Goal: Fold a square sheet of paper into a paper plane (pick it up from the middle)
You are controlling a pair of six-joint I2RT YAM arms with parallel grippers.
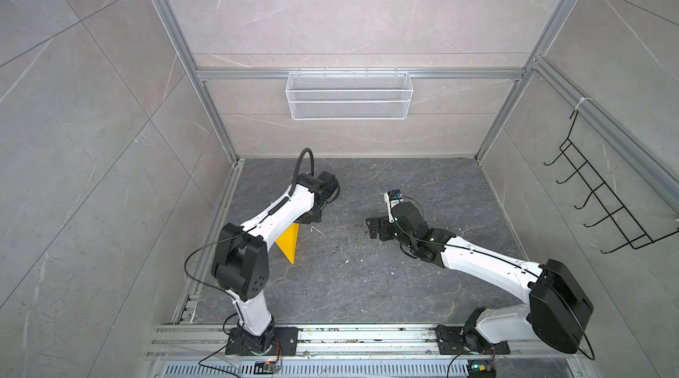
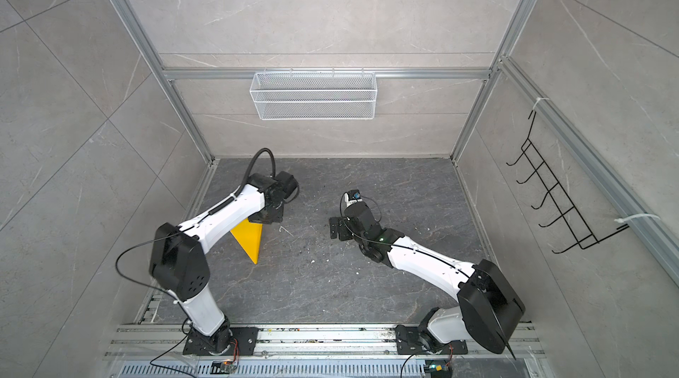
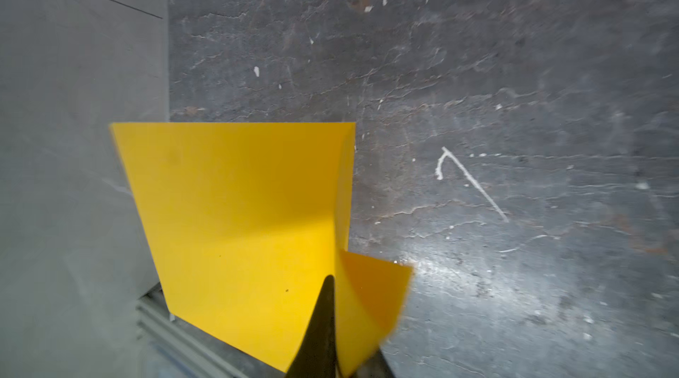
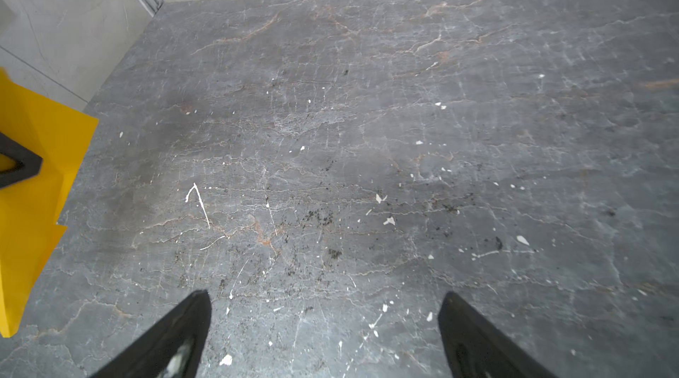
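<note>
Yellow paper sheet is pinched in closed L gripper, hung point-down; R gripper, spread wide & empty, is seen well apart rightward.

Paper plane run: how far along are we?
Done: the thin bright yellow square sheet of paper is picked up. In hand: the left claw is shut on it, sheet bent, no dart shape yet. Left: the plane folds; the right claw stands open and empty.

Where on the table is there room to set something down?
Bare table from the front rail up to the right gripper; also the strip along the back wall. Crowded at left, where the left gripper holds the yellow sheet.
</note>
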